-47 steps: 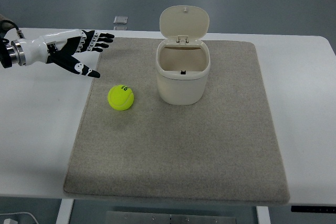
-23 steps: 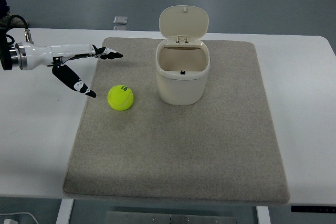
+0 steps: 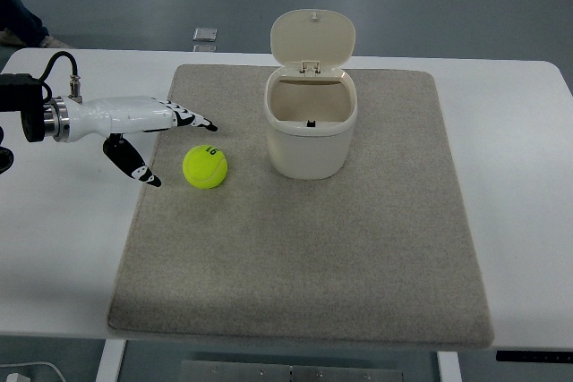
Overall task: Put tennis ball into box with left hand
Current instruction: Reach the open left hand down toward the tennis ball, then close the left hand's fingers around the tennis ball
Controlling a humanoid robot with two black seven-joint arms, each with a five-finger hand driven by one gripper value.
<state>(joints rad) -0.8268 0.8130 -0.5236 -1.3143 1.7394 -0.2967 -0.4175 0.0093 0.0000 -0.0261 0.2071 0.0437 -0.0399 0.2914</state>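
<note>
1. Reaching in from the left edge of the frame, the left hand (image 3: 148,127) is the only hand in view; no right arm shows anywhere, so this one is plainly nearer the work.
2. Its fingers (image 3: 192,119) are spread and hold nothing: the long ones point right across the upper left of the mat (image 3: 304,266), while the thumb (image 3: 134,163) hangs down and to the right, leaving a wide gap open toward the ball.
3. The tennis ball (image 3: 205,167) lies on the mat just right of that gap, slightly below the fingertips and a little right of the thumb tip, not touching either as far as I can tell.
4. Judging from this, the grasp turns on moving the hand right and a bit down the frame so the ball sits between fingers and thumb.
5. Farther right, the box (image 3: 312,127) stands upright at centre top with its lid (image 3: 313,38) tipped back, mouth open, near the ball but apart from it.
</note>
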